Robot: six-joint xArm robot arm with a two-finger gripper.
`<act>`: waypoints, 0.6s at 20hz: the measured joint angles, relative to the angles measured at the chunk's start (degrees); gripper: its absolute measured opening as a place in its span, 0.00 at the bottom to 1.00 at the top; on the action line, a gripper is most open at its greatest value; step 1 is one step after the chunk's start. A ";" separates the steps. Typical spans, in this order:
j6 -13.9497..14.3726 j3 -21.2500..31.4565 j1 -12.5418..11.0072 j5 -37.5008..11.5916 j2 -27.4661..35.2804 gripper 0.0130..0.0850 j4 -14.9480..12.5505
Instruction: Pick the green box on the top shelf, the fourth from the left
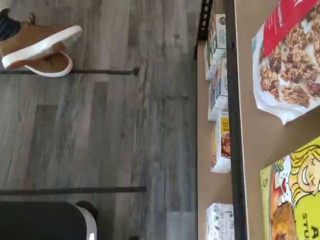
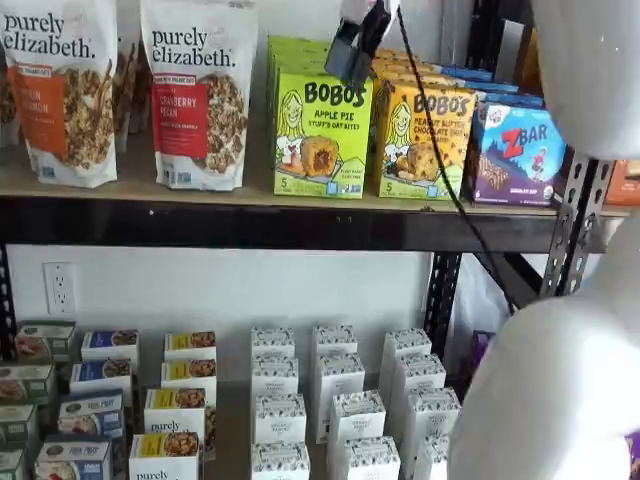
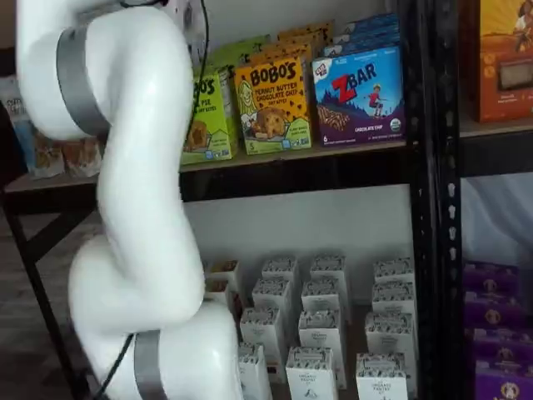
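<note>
On the top shelf [image 2: 250, 225], left of the green box [image 2: 321, 135], two granola bags [image 2: 198, 92] are standing upright, faces out for reading. The green box is sitting at the front edge, heading its own row, with a yellow box [image 2: 424, 140] touching its right side and a blue box [image 2: 518, 152] beyond. Above the green box, the end effector [image 2: 352, 50] is hanging near its top edge; its fingers are showing side-on, so the gap cannot be read, though they are probably spread wide, carrying nothing.
</note>
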 joint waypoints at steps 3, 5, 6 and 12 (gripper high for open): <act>0.30 -1.56 0.21 1.32 0.80 1.00 -0.71; 0.34 -1.82 0.12 1.47 0.88 1.00 -0.51; 0.32 -1.81 -0.01 1.35 0.85 1.00 -0.16; -0.25 1.64 -0.61 -3.90 -1.51 1.00 2.11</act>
